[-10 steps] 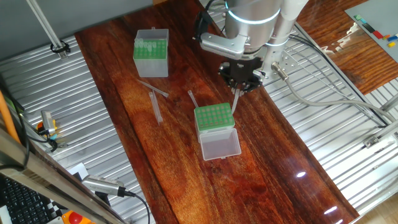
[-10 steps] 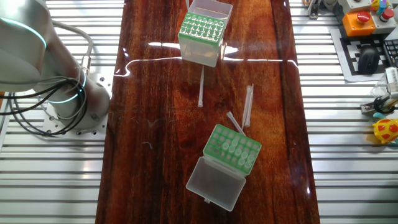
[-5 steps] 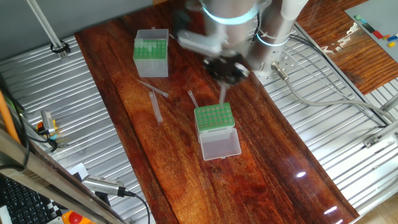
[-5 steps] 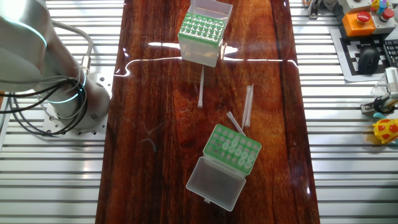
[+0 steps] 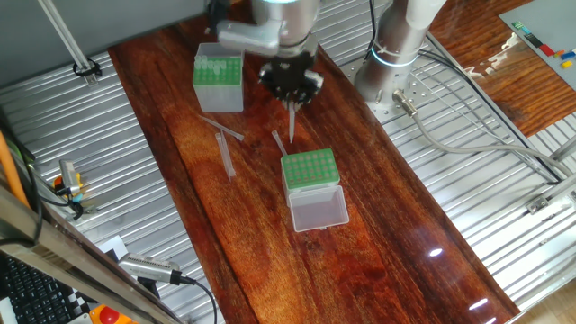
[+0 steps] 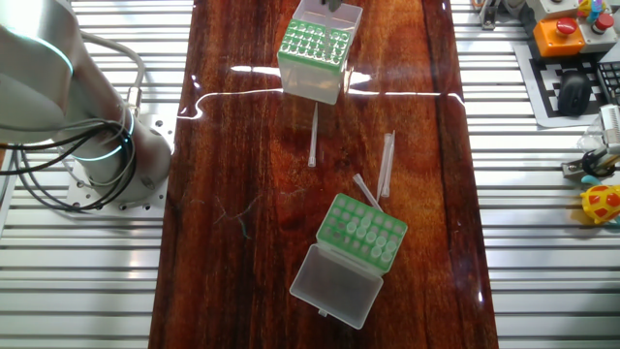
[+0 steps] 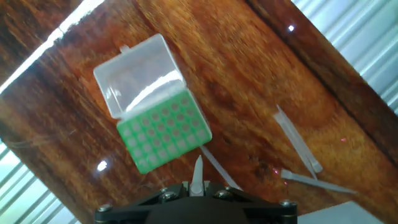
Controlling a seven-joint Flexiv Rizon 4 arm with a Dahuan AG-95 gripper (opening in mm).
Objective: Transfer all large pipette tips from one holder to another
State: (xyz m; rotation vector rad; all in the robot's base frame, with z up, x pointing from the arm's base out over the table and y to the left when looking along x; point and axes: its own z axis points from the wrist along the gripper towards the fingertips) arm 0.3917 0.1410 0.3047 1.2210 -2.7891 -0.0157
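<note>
Carrying | gripper (image 5: 291, 90) pinching one large pipette tip (image 7: 196, 176) above the table, between low green rack (image 5: 309, 169) and taller translucent box (image 5: 219, 77) | keep it vertical, centre over a free hole, lower gently

A long dark reddish-brown wooden tabletop (image 5: 378, 234) with a glossy finish ran across a corrugated silver metal bench surface (image 6: 87, 291). At the bench's edge sat an orange box with a red round button (image 6: 572, 27), beside a black-and-white patterned marker card (image 6: 572, 92). A yellow and red toy-like object (image 6: 603, 204) lay near the same edge. A black keyboard (image 5: 31, 292) showed in one corner.
</note>
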